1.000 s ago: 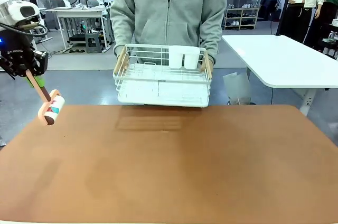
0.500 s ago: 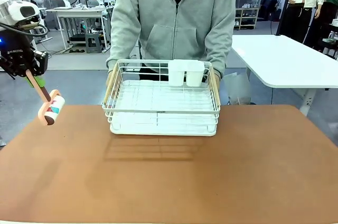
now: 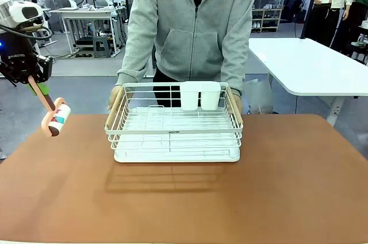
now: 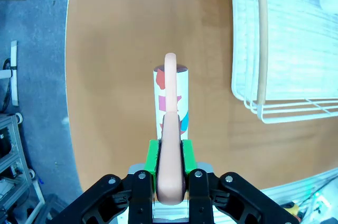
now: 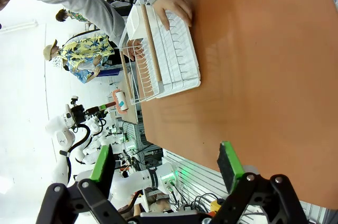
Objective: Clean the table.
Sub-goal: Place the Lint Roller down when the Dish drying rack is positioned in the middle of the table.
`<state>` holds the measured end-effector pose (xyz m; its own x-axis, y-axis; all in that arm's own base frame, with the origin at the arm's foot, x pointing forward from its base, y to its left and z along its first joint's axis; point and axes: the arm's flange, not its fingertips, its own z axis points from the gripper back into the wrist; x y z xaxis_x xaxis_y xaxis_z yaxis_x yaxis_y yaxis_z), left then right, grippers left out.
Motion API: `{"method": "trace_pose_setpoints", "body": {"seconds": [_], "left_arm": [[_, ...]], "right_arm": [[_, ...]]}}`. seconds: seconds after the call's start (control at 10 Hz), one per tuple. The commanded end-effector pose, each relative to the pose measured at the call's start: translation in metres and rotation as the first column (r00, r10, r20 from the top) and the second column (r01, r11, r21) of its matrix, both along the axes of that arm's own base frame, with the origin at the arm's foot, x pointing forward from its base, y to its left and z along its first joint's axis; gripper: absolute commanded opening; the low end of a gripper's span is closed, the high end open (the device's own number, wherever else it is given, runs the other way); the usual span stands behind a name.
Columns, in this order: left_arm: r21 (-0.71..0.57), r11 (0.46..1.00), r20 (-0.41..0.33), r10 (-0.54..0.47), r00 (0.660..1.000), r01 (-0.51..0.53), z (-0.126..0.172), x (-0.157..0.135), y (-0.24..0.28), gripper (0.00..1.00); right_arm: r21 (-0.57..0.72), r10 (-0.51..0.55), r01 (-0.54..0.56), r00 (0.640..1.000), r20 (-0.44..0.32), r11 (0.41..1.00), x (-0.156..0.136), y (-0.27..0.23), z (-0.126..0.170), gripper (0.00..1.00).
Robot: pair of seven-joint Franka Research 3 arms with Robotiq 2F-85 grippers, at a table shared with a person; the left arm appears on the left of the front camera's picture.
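The table (image 3: 276, 186) has a reddish-brown top. My left gripper (image 3: 35, 86) hangs over its far left corner, shut on the pink handle of a lint roller (image 3: 57, 118) whose head points down above the top. In the left wrist view the green pads (image 4: 153, 155) clamp the pink handle, and the roller (image 4: 170, 97) hovers above the table (image 4: 116, 49). My right gripper (image 5: 165, 163) is open with nothing between its fingers, above the table (image 5: 253, 76).
A person at the far side holds a white wire rack (image 3: 175, 123) by both ends, low at the table's far middle; I cannot tell whether it rests on the top. Two white holders (image 3: 200, 95) sit at its back. A white-topped table (image 3: 305, 65) stands at the right.
The person has brought the wire rack down and toward me, from beyond the far edge to over the table. My left gripper and the lint roller have not moved.
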<state>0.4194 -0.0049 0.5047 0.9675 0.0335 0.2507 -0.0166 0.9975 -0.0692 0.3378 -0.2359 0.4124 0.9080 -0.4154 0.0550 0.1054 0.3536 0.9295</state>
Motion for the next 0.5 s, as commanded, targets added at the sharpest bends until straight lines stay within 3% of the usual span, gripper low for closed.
{"method": "trace_pose_setpoints", "body": {"seconds": [0.0, 0.4], "left_arm": [[0.002, 1.000, -0.010, -0.003, 1.000, 0.003, 0.0046, 0.0018, 0.0009, 0.22], [0.002, 1.000, -0.010, -0.003, 1.000, 0.003, 0.0046, 0.0018, 0.0009, 0.22]], "right_arm": [[0.001, 0.001, -0.001, 1.000, 0.010, 1.000, -0.0008, 0.0004, 0.0029, 1.00], [0.001, 0.001, -0.001, 1.000, 0.010, 1.000, -0.0008, 0.0004, 0.0029, 1.00]]}}
